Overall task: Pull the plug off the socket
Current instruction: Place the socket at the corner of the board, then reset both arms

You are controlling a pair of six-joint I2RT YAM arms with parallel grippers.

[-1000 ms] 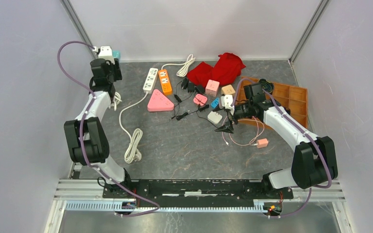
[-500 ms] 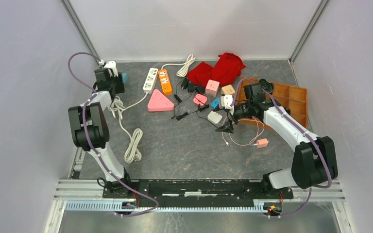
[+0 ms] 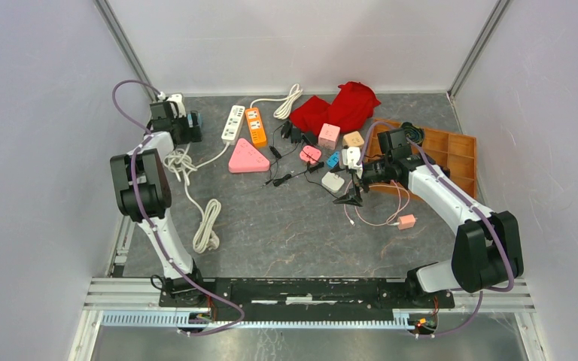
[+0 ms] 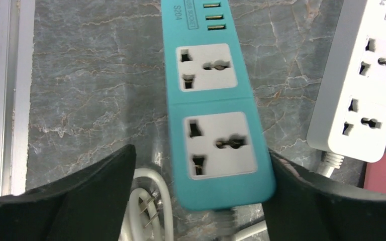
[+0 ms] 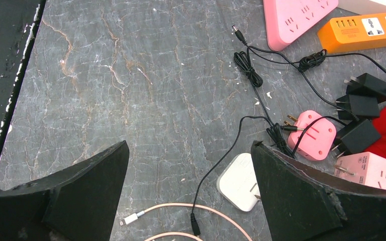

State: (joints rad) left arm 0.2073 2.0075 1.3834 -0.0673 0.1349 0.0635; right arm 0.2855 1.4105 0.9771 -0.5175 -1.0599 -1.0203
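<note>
The left gripper (image 4: 202, 153) straddles the teal power strip (image 4: 208, 100), jaws released, having just set it down. Its sockets are empty; the white plug (image 4: 143, 213), half hidden at lower left, seems pulled free. The right gripper (image 5: 189, 144) hangs open and empty, out of the way.

teal socket strip (image 4: 208, 100), grey marbled table (image 4: 90, 90)

Overhead from behind I see the whole table (image 3: 286, 226); wrist cameras look down close, right sharing the pink strip (image 5: 296, 15).
</note>
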